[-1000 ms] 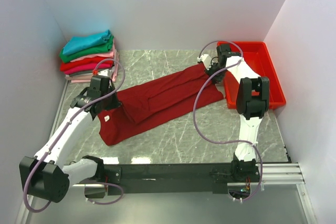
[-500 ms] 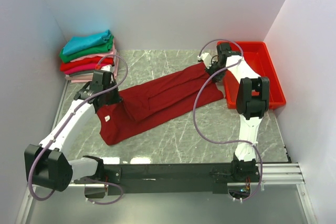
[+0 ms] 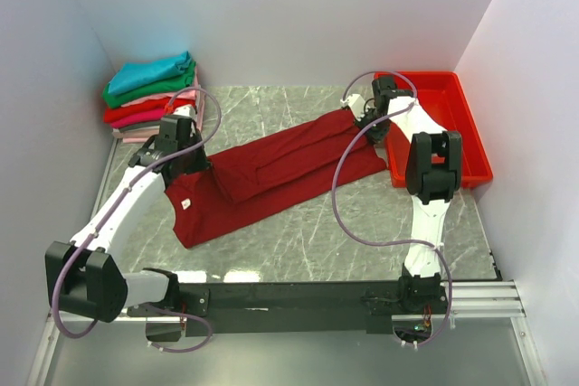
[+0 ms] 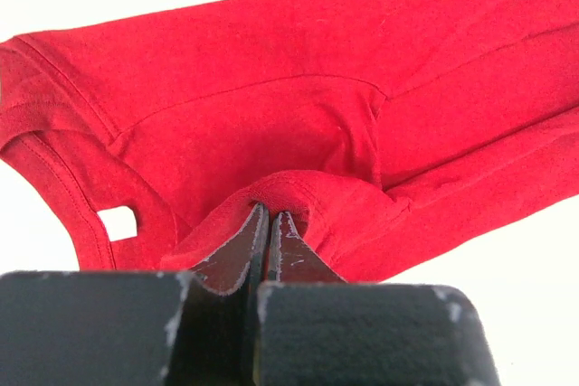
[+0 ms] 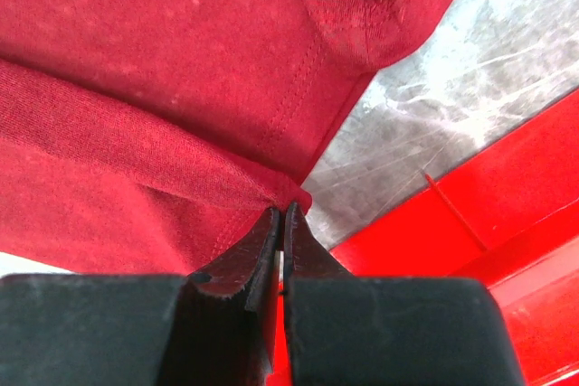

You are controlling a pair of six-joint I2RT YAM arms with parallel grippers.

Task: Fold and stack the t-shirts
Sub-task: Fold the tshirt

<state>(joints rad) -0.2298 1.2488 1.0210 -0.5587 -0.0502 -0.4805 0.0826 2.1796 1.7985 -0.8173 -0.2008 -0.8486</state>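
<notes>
- Only the top view gives the whole scene. The dark red t-shirt (image 3: 271, 178) lies flat on the grey marble worktop (image 3: 308, 232), between the stack of folded t-shirts (image 3: 152, 95) in the far left corner and the red tray (image 3: 461, 128) at the far right.
- In that view the shirt's long axis runs slantwise, from the near left to the far right. The neck end points to the near left and the hem end points toward the tray. One side of the shirt is already folded over along this axis.
- The top view does not show how the jaws stand; the wrist views do.
- In the left wrist view, the left gripper (image 4: 270, 219) has its jaws together, clamped on a raised pucker of cloth near the collar. The white neck label (image 4: 118, 221) shows clearly just left of the tips; from above it is only a small pale spot.
- In the right wrist view, the right gripper (image 5: 280, 214) has its jaws together too, pinching the corner of the hem with its double stitching. The tray's wall stands just beside the tips, with a strip of bare worktop between cloth and tray.
- The stack has a teal shirt on top and a green one under it — neither wrist view shows the stack.
</notes>
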